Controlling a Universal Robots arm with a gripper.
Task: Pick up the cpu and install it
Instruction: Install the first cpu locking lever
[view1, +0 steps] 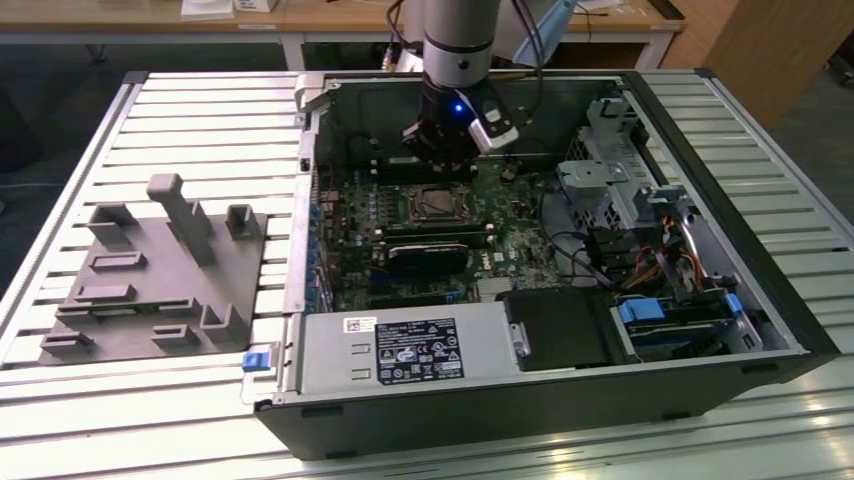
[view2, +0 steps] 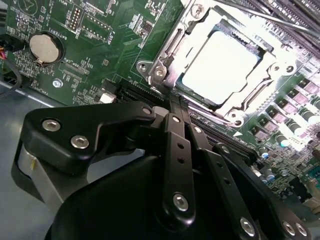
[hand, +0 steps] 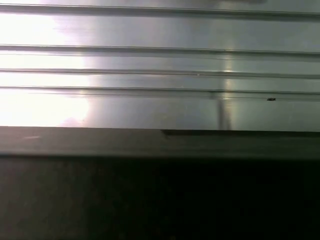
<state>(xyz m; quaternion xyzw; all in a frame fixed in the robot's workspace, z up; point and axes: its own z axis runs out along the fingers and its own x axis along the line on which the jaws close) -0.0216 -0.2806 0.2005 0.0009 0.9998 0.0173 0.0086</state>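
I am looking past the gripper (view2: 175, 107) in the second wrist view, and its fingers (view2: 172, 150) are lying pressed together with nothing between them, which I take to mean the load is already released. Just beyond them the cpu (view2: 225, 65) is sitting flat in the motherboard socket (view2: 165, 62), its metal frame open around it, so I judge it seated but not clamped. In the exterior view the arm (view1: 454, 60) is hanging above the open computer case (view1: 747, 290), while the grey fixture plate (view1: 134, 280) is resting well apart on the slatted worktop (view1: 200, 100).
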